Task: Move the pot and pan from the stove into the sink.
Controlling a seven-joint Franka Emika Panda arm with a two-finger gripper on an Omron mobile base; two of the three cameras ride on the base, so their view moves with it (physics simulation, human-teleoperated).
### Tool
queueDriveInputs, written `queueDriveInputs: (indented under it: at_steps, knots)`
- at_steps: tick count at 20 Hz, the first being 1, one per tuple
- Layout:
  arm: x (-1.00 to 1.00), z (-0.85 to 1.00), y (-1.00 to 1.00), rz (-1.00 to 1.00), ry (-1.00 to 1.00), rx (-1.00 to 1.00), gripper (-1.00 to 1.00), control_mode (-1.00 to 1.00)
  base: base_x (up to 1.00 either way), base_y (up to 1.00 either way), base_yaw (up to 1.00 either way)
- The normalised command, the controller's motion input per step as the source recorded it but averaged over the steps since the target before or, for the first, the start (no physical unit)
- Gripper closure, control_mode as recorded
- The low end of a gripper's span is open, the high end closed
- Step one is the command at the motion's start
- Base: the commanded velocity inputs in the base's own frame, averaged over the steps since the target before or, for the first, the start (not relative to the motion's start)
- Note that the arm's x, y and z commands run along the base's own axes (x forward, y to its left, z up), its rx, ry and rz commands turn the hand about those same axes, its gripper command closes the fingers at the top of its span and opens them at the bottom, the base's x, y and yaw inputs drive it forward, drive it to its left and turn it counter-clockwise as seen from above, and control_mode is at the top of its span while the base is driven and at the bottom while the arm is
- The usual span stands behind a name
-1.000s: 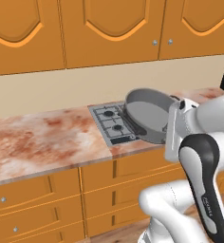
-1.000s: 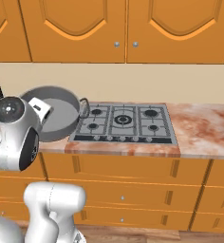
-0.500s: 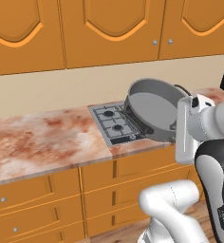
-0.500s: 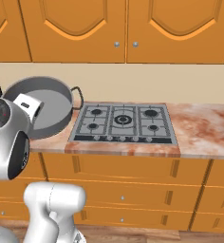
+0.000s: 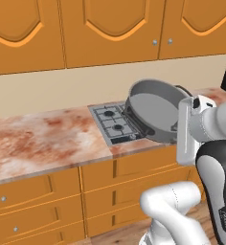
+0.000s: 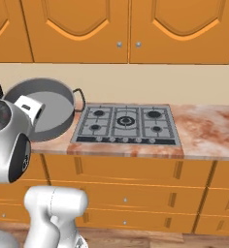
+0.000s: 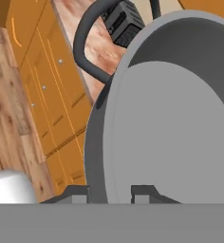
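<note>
Pot (image 5: 153, 111) riding tilted at centre right, rim pinched in narrow tool (image 7: 110, 192), needing steady, level carrying clear of stove (image 6: 125, 124) toward sink.

Arm: raised at the front edge of the stove (image 6: 125, 124), its white forearm nearly upright beside the cooktop.
Wrist: turned so the hand faces sideways, at the stove's left edge in the right base view.
Gripper (image 7: 109, 192): jaws narrowly set and clamped on the rim of the pot (image 5: 152, 109), one fingertip (image 7: 144, 193) inside the wall, the other outside.
Load: pot held on edge, tilted, clear of the stove grates, its open side facing the hand.
</note>
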Motion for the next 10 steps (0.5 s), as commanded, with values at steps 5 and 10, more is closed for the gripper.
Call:
queueDriveInputs:
  at_steps: [5, 10]
  knots:
    - [0.0, 0.0, 0.0, 0.0, 0.0, 0.0, 1.0, 1.0, -0.66, -0.07, 0.0]
    - [0.0, 0.0, 0.0, 0.0, 0.0, 0.0, 1.0, 1.0, -0.67, -0.05, 0.0]
